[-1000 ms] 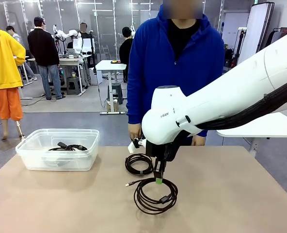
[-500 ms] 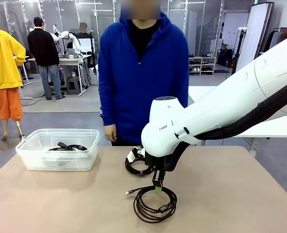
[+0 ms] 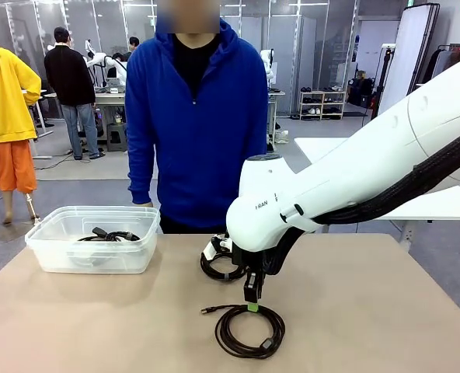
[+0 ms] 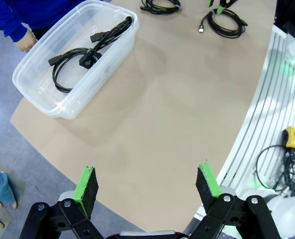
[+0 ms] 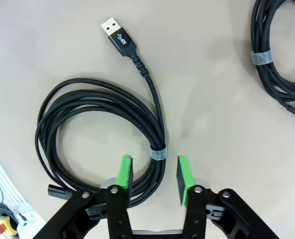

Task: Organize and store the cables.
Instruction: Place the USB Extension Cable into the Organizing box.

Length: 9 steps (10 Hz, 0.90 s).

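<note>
Cable coil nearest us is lying flat on the tan table, with a clear band cinching its loops and its gold USB plug sticking out from the ring. The right gripper is hanging straight over that banded stretch, its green pads standing apart on either side and not squeezing, so that claw is open and carrying nothing. On the other side, the left gripper is hovering high above the table's near edge, jaws spread wide and empty. Moving farther out, a second black coil is sitting just behind the right gripper, apart from the first one. Off to the left, a clear plastic bin is holding another dark cable with chunky plugs, curled on its floor. At the far edge, a person in a blue hooded top is standing facing the table.
</note>
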Each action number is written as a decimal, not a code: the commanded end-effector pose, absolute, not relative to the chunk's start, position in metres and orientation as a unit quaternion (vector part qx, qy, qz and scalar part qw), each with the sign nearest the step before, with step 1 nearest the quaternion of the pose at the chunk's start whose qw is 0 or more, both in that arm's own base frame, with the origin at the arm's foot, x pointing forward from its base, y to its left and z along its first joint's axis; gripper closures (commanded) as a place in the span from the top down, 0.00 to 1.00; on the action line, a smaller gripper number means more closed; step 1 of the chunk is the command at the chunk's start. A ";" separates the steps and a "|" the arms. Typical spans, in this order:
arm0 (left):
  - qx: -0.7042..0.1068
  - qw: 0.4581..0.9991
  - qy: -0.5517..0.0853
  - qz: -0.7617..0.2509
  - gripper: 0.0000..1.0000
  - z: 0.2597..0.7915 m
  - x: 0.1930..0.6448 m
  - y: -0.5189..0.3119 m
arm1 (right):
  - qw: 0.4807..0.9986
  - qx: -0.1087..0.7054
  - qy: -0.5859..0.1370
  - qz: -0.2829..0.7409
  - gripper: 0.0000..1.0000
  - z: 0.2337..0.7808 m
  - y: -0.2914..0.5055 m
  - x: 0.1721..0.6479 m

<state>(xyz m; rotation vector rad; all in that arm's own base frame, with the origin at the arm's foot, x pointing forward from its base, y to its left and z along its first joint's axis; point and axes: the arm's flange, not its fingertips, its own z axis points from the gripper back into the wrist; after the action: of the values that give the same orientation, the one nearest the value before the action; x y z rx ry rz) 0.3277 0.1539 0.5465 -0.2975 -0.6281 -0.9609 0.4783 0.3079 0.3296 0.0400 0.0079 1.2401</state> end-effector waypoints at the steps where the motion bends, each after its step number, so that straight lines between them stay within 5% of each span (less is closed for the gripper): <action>1: -0.143 0.827 -0.295 -0.456 1.00 0.548 0.328 0.155 | 0.818 0.016 -0.010 0.575 0.98 0.333 0.306 0.475; 2: -0.143 0.827 -0.295 -0.456 1.00 0.548 0.328 0.155 | 0.817 0.016 -0.014 0.576 0.87 0.338 0.303 0.474; 3: -0.143 0.827 -0.295 -0.456 1.00 0.548 0.328 0.155 | 0.817 0.018 -0.017 0.576 1.00 0.340 0.300 0.474; 9: -0.136 0.823 -0.295 -0.467 1.00 0.556 0.332 0.137 | 0.805 0.081 -0.080 0.583 1.00 0.388 0.231 0.453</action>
<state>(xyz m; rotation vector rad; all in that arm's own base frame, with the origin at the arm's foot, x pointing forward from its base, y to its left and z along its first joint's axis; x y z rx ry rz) 0.3289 0.1491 0.5483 -0.2927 -0.6246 -0.9715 0.4717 0.2593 0.3795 0.1255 -0.1191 1.2318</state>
